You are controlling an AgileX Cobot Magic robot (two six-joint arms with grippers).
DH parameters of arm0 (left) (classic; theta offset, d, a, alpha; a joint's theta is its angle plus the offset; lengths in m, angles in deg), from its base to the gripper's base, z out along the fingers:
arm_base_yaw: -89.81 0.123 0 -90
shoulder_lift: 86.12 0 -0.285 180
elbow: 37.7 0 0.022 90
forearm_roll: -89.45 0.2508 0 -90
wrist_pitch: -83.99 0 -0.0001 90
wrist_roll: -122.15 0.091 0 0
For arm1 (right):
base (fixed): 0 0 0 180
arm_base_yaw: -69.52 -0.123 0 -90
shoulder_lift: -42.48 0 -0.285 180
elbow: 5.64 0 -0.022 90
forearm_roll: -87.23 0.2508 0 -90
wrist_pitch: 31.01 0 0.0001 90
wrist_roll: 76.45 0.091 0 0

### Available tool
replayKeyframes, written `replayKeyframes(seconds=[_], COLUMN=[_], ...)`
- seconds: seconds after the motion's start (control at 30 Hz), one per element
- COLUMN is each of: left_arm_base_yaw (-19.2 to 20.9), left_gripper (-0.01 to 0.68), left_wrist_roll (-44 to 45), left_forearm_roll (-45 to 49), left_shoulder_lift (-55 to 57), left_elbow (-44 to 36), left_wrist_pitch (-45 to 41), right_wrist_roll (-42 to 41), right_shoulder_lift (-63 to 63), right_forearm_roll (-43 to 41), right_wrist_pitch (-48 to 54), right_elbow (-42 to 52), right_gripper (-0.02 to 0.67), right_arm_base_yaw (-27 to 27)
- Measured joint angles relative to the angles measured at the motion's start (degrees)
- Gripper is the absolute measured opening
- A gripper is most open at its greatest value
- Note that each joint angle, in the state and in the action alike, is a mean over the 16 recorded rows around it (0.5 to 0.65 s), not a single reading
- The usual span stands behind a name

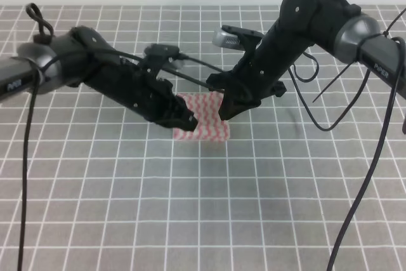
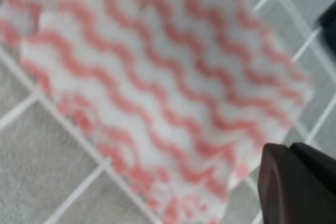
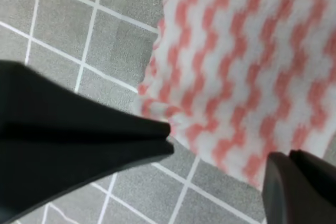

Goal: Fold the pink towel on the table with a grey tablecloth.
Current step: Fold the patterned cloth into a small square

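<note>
The pink towel (image 1: 206, 124) lies as a small, flat rectangle on the table with a grey tablecloth (image 1: 190, 207), near the middle. My left gripper (image 1: 188, 118) hovers over its left edge. In the left wrist view the pink towel (image 2: 157, 87) fills the frame and both fingers show (image 2: 296, 187), closed together at the lower right, touching nothing. My right gripper (image 1: 226, 110) is at the towel's right edge. Its fingers stand together in the right wrist view, right gripper (image 3: 218, 156) shut over the towel's (image 3: 252, 61) zigzag edge, not closed on it.
Black cables (image 1: 330, 118) hang from the right arm down over the right side of the table. Another cable (image 1: 25, 176) drops along the left edge. White grid lines cover the cloth all around the towel.
</note>
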Motion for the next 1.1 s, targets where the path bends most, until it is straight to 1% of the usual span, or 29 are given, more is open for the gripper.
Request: replayKeyframes(seconds=[0.3,0.63,1.1], left_arm_base_yaw=[0.0,0.0,0.2], left_gripper=[-0.002,-0.002,-0.002], left_wrist_roll=[0.0,-0.2,-0.3], left_forearm_roll=[-1.2,0.3,0.9], left_shoulder_lift=[0.4,1.4,-1.7], left_elbow=[0.0,0.0,-0.1], left_wrist_pitch=[0.7,2.2,2.1], right_wrist_roll=[-0.4,-0.5,-0.2], right_shoulder_lift=[-0.6,-2.4,-2.6], right_forearm_roll=[1.2,1.5,1.4], right_wrist_pitch=[0.5,0.5,0.1], right_elbow=[-0.1,-0.1,-0.1], right_gripper=[-0.015,-0.015,-0.015], right_arm_base_yaw=[-0.4,-1.0,-1.0])
